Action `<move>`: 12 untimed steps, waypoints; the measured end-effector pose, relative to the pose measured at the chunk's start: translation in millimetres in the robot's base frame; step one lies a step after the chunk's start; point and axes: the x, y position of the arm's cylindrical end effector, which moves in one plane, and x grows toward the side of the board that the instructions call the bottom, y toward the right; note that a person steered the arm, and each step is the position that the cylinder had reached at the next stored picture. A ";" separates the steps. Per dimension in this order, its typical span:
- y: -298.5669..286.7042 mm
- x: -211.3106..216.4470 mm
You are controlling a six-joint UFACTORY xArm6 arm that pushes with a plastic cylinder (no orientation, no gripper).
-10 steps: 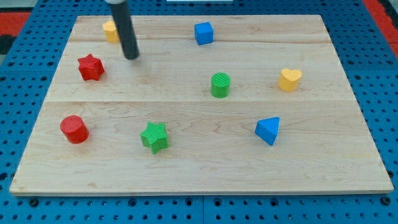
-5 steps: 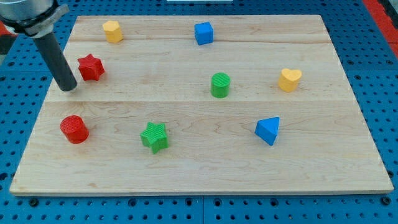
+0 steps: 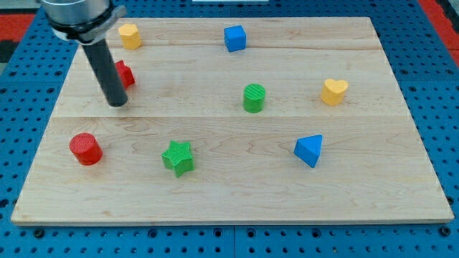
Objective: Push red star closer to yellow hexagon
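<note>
Resting on the wooden board (image 3: 229,186), my tip (image 3: 117,103) sits just below the red star (image 3: 125,74), and the rod hides the star's left part, so we cannot tell whether they touch. We see no jaws, only a plain rod. Toward the view's top, near the star, stands the yellow hexagon (image 3: 129,35). Below the tip, toward the view's bottom left, is the red cylinder (image 3: 86,148).

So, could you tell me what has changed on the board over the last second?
My tip swung from the red star's right, round its left, to just below it. The star slid right and slightly up, towards the yellow hexagon. All other blocks stayed put.
</note>
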 end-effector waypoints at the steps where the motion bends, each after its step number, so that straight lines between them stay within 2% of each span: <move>1: -3.2 -5.1; 2: -26.1 -5.7; 7: -28.0 -54.2; 8: -14.0 -51.5; 9: 28.8 -39.7; 10: 30.0 -53.3; 12: 1.3 -67.3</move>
